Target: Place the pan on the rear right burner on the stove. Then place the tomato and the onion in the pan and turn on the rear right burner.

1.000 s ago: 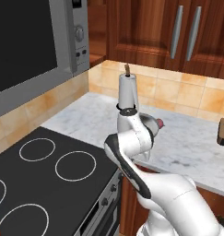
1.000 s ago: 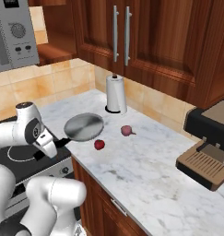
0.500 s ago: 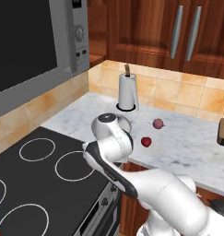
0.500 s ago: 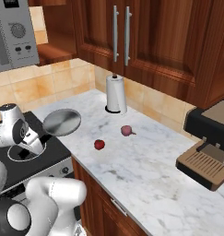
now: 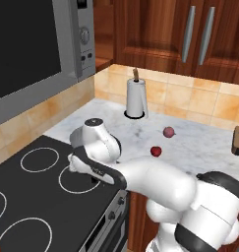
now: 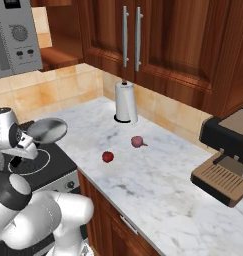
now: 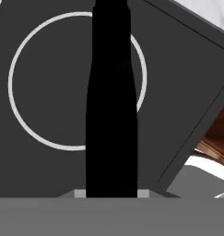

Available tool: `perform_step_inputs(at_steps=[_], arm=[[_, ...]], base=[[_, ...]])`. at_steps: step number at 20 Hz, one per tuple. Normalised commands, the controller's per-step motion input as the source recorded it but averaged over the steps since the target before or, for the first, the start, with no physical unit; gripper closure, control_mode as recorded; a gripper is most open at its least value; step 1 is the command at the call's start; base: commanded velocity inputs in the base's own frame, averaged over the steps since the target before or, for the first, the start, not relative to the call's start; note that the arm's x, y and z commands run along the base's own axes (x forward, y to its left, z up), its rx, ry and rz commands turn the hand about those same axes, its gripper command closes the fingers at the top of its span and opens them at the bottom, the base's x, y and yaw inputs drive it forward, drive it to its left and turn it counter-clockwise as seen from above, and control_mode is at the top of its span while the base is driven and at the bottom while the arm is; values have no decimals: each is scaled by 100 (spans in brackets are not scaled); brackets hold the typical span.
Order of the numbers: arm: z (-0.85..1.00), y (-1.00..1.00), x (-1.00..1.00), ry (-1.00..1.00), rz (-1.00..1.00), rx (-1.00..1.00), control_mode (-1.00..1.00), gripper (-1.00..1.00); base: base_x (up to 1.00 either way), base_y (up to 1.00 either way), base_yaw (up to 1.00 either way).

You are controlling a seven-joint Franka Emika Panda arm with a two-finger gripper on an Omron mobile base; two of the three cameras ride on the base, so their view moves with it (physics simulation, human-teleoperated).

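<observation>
From the left base view, my arm bends low over the stove (image 5: 37,206), and my wrist hides the claw. The tomato (image 5: 156,151) and the onion (image 5: 168,132) lie on the worktop (image 5: 199,142), well off beyond my arm, near each other but apart.

From the right base view, the pan (image 6: 47,129) hangs tilted above the stove's far corner, just beside my wrist, its handle running back into my claw (image 6: 24,145). It looks stiff, light metal; gripped far out on the thin handle, I judge the bowl will want to droop and twist.

In the hand view, my claw is clamped narrow on the black handle, which runs straight away from me across the front right burner (image 7: 21,115), directly below. The smooth, round tomato may roll.

No brand or writing is readable anywhere.
</observation>
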Motion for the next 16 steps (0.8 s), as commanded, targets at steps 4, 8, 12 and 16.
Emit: perform_step_inputs(at_steps=[4, 8, 12, 16], arm=[[-14, 56, 19, 5, 26, 0, -100, 100], [-22, 35, 12, 0, 27, 0, -100, 100], [-36, 27, 6, 0, 20, 0, -100, 100], [-36, 26, 11, 0, 9, 0, -100, 100]], base=[[0, 0, 0], [0, 0, 0], [0, 0, 0], [0, 0, 0]])
